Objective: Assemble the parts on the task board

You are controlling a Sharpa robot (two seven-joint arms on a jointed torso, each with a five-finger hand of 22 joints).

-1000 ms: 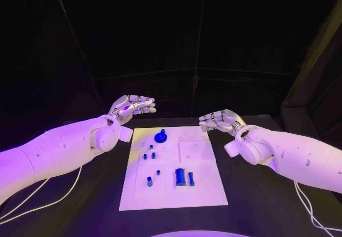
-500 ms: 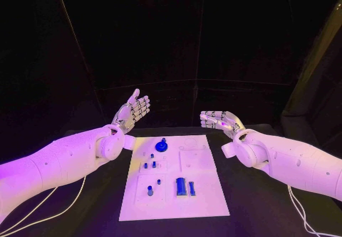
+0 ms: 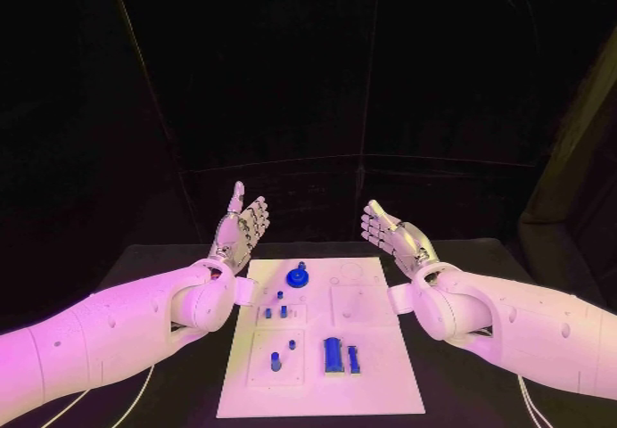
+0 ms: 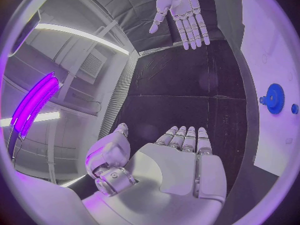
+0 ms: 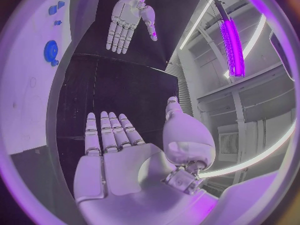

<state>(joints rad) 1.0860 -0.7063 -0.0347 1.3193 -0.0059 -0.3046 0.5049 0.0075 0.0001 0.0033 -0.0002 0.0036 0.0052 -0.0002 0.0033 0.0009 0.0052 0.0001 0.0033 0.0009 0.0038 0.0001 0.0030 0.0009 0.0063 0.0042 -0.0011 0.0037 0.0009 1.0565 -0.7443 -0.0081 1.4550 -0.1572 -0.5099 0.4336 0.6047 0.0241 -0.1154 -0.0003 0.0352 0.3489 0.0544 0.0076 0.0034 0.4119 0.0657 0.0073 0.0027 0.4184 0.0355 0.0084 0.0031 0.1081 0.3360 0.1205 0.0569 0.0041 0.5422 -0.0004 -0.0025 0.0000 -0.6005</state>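
We see the left robot hand raised above the far left corner of the task board, fingers straight and apart, holding nothing. The right robot hand is raised above the far right corner, also flat with fingers apart and empty; the two palms face each other across the board.

We note the board lying flat in the middle of the black surface, between the two arms. The parts sit on it: a round blue gear at the far end, small blue pegs just nearer, and a larger blue block with a slim piece beside it in the near half. Neither hand touches the board or any part.
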